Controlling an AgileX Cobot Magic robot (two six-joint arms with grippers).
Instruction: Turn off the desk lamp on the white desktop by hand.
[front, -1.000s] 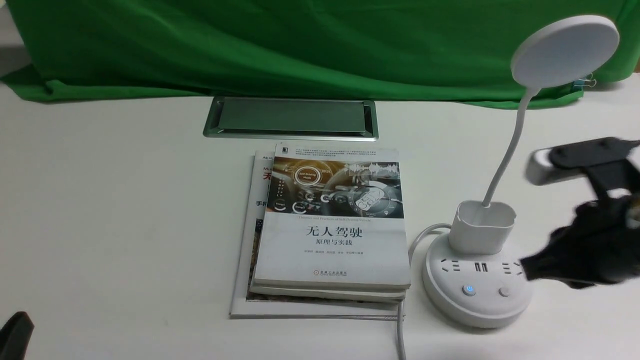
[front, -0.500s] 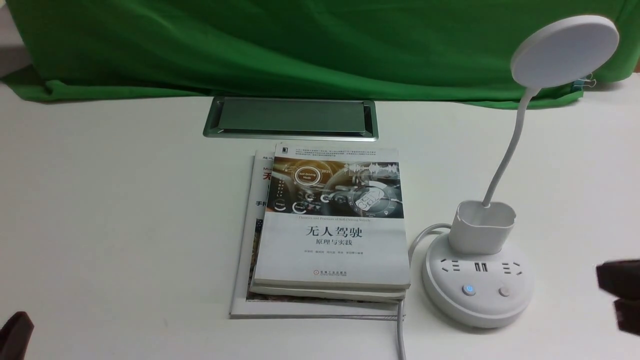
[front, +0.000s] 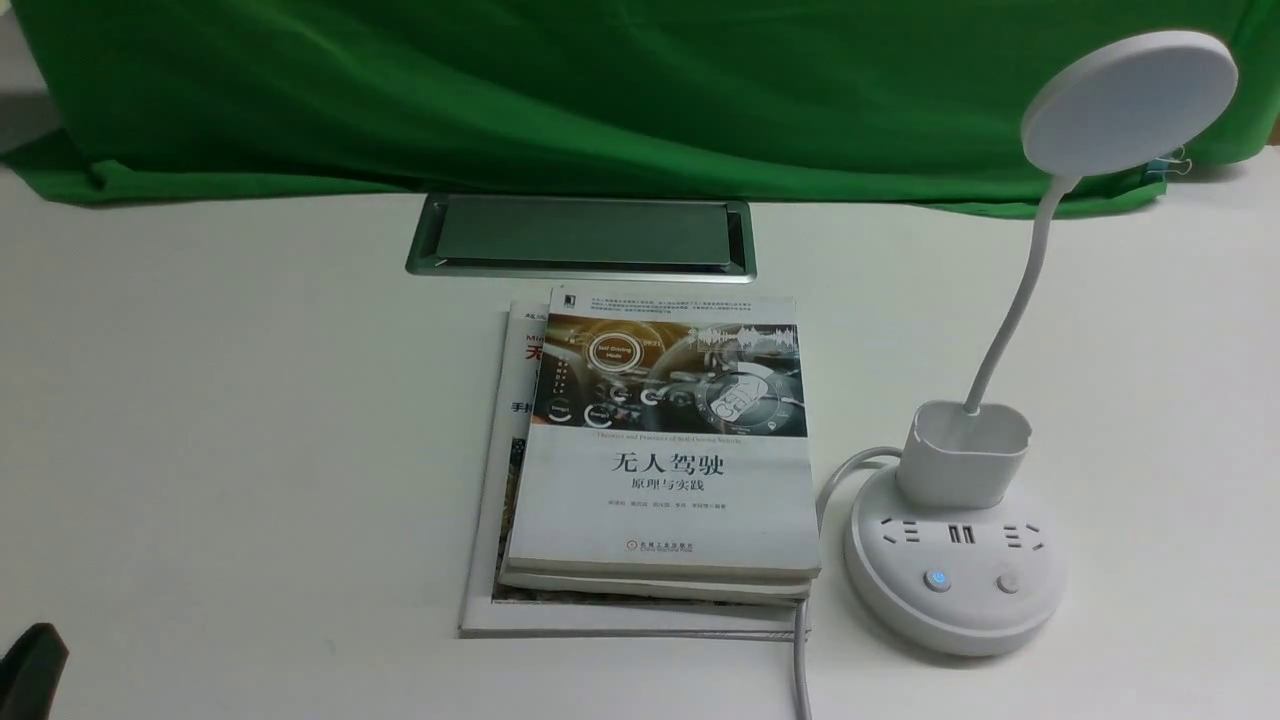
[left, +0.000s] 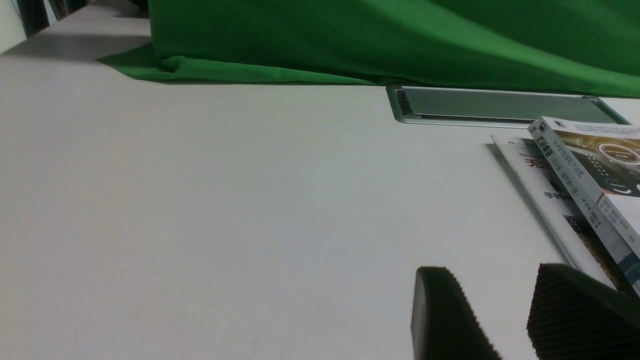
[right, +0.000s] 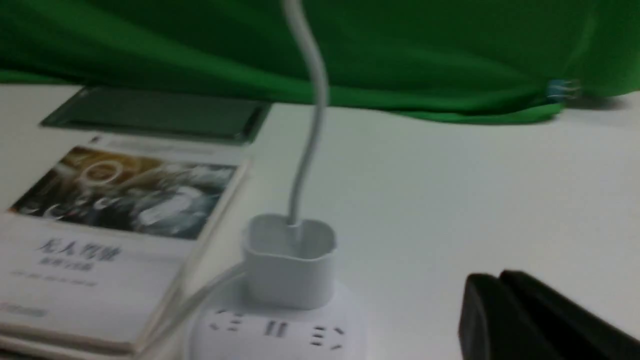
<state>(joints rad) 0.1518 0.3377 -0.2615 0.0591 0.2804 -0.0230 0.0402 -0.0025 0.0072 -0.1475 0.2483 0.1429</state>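
White cup (front: 965, 465) on the desk lamp (front: 955, 610) holds its neck (front: 1011, 320).

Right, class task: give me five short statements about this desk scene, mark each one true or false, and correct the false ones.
1. A button on the base of the desk lamp glows blue. True.
2. The desk lamp stands on the books. False: it stands on the white desktop, to the right of them.
3. The cable hatch lies between the books and the green cloth. True.
4. The right end effector presses the lamp's base. False: it sits apart from the base.
5. The left end effector grips a book. False: it is open and holds nothing.
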